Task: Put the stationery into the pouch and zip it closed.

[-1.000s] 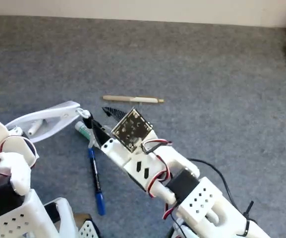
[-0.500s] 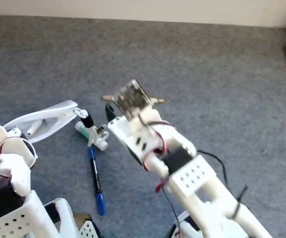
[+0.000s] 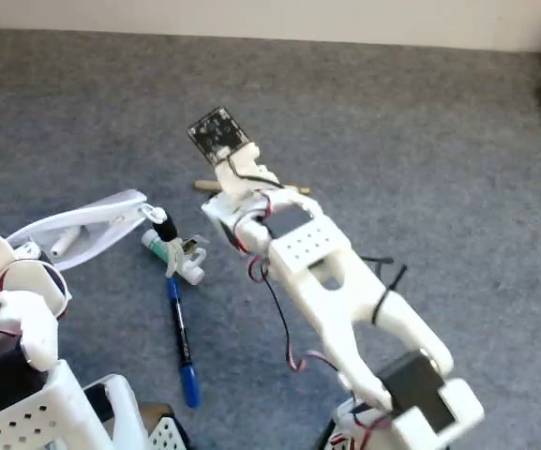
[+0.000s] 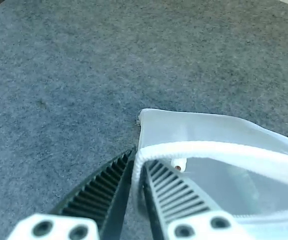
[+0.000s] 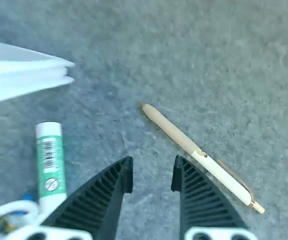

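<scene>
The left tool [image 4: 136, 156] is clamped narrow on the white rim of the pouch [image 4: 208, 150], with the fabric pinched between its ribbed fingers [image 4: 173, 190]. Its base is cut off at the frame edge. Through the translucent wall a small white item [image 4: 178, 164] lies inside the pouch; what it is cannot be made out. From above, the pouch [image 3: 92, 223] lies on the grey bench [image 3: 439, 141], and a pale cylinder [image 3: 64, 246] shows through it.

The right tool [image 5: 152, 167] hangs over the bench with its fingers a narrow gap apart, holding and touching nothing. Just beyond its tips lies the beige pen [image 5: 193, 150], apart from them. In the high view the right arm hides most of the pen, leaving its ends [image 3: 204, 185]. To one side lies the green-and-white glue stick [image 5: 50, 167], with the pouch's corner past it. Beside the glue stick [image 3: 160, 247] lie a black-capped piece [image 3: 164, 228] at the pouch's end and a white part [image 3: 191, 272], both hard to identify. The blue pen [image 3: 182, 337] lies just below them.
</scene>
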You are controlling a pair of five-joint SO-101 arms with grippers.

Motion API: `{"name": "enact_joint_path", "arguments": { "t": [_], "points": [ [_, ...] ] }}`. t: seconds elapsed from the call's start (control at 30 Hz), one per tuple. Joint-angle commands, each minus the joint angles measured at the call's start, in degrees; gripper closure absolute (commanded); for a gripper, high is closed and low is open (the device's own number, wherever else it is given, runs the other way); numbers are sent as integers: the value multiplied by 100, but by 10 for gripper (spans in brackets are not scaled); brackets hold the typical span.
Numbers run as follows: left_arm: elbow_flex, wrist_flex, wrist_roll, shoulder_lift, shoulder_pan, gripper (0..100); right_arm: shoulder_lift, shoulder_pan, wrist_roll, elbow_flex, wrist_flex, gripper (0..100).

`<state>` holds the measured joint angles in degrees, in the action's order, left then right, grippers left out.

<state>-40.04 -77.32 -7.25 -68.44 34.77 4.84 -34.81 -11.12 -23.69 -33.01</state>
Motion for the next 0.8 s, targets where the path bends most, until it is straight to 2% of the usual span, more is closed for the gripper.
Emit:
{"name": "enact_joint_path", "arguments": {
  "t": [0.0,0.2,0.4,0.77],
  "points": [
    [-4,132,35,92,48,994,-312,101,-70,769,-154,868],
    [-4,132,35,92,48,994,-1218,92,-659,1481,-470,781],
    [-4,132,35,92,48,994,-2105,75,-949,2325,-734,781],
    [-4,132,35,75,48,994,-3503,101,-941,3609,-813,781]
  ]
}}
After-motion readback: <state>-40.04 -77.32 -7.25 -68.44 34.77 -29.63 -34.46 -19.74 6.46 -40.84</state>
